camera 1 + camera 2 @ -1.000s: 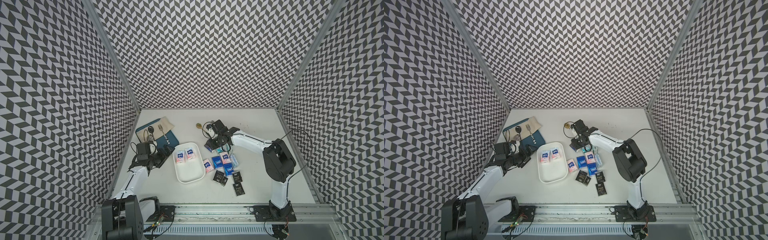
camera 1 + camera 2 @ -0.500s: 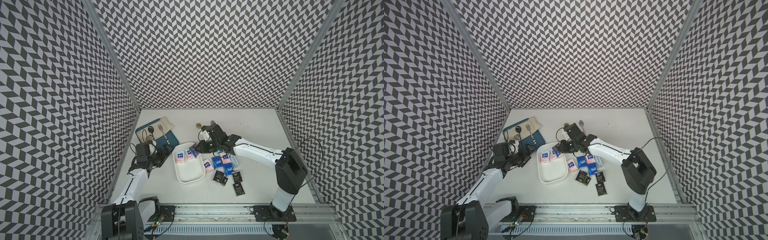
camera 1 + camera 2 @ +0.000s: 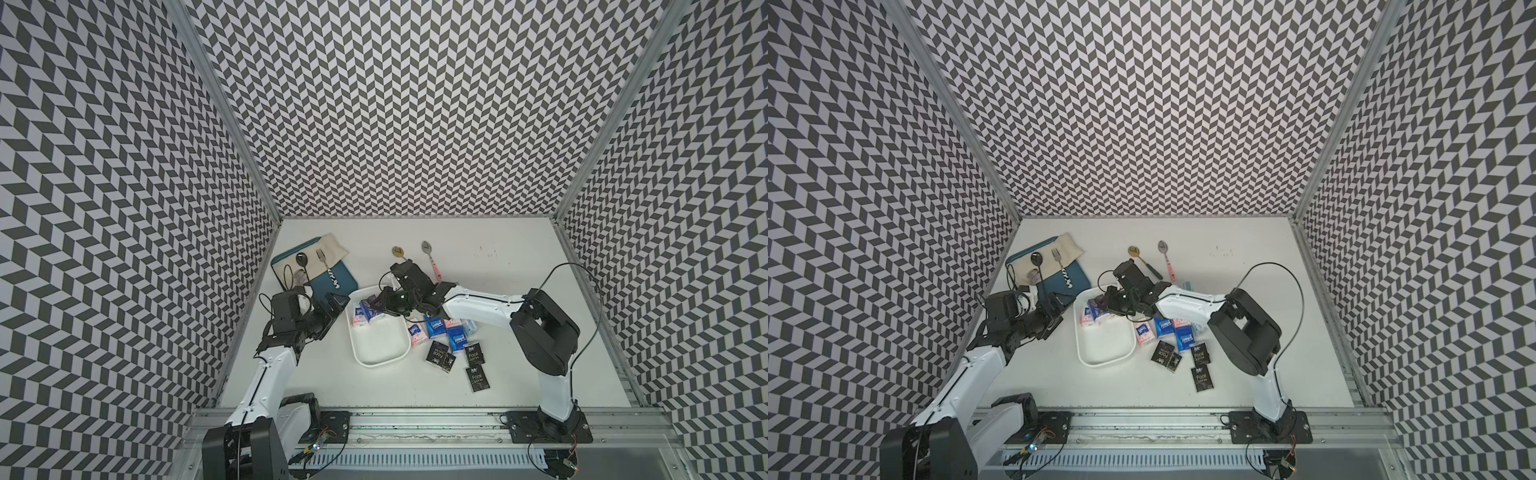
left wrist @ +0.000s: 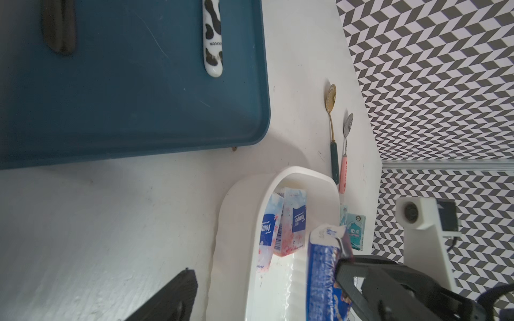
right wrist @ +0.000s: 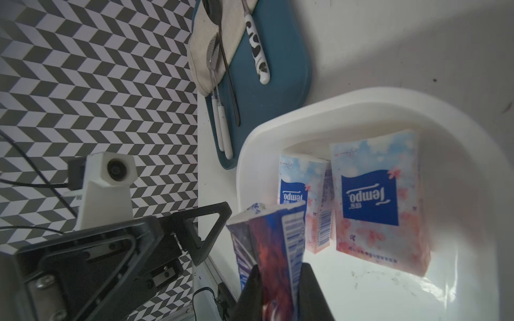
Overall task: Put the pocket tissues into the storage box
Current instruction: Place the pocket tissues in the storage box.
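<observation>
Because the right claw (image 3: 374,302), nearly shut, pinches the blue plastic-wrapped tissue packet (image 5: 275,244) on edge over the white rounded plastic storage box (image 5: 361,100), at its end toward the desk's (image 3: 498,266) far edge, release could prop it on the white-pink packets (image 5: 372,200) or rim.

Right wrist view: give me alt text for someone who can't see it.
The right gripper pinches a blue tissue packet on edge over the white storage box, where two white-pink Tempo packets already sit. Beyond the box, a teal tray holds cutlery on a beige cloth.
</observation>
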{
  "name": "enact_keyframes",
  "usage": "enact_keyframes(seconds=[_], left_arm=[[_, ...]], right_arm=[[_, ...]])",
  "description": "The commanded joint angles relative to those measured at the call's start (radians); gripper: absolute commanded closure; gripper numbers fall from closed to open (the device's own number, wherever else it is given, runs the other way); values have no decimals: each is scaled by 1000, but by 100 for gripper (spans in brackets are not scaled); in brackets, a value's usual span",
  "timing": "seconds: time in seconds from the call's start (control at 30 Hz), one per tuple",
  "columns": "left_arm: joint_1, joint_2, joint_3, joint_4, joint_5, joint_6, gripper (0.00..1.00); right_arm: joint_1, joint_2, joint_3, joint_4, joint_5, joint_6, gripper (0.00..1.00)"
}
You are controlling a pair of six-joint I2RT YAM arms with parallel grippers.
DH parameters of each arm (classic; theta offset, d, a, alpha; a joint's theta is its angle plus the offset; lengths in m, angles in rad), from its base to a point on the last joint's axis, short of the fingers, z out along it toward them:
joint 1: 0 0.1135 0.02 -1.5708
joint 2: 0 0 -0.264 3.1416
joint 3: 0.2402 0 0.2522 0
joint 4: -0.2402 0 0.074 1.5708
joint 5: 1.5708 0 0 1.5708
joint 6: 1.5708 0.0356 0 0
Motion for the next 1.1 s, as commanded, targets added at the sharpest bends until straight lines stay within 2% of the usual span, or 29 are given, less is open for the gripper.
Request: enact_keyframes(seconds=[0.0, 0.23, 0.27, 0.37, 0.5, 0.7, 0.9, 1.07], left_arm=[[-5, -21, -7, -10, 24, 4, 0], [-4, -34, -18, -32, 41, 17, 0], [-5, -37, -21, -36, 44, 20, 0], [-4, -47, -32, -53, 51, 30, 0], [-5, -60, -55, -64, 80, 28, 0], [-16, -81, -77, -70, 113, 5, 0], [-45, -86, -86, -34, 139, -54, 0], [-72, -77, -90, -3, 158, -98, 0]], right_arm=[[13, 35, 42, 81, 34, 63, 84], [27, 136, 124, 82, 0, 87, 79], [29, 145, 132, 82, -6, 90, 76], [35, 162, 148, 93, -34, 94, 58], [35, 139, 128, 138, -50, 100, 46], [31, 66, 111, 108, -19, 60, 41], [4, -56, 66, 0, 73, -62, 34], [-42, -175, 5, -108, 132, -199, 35]])
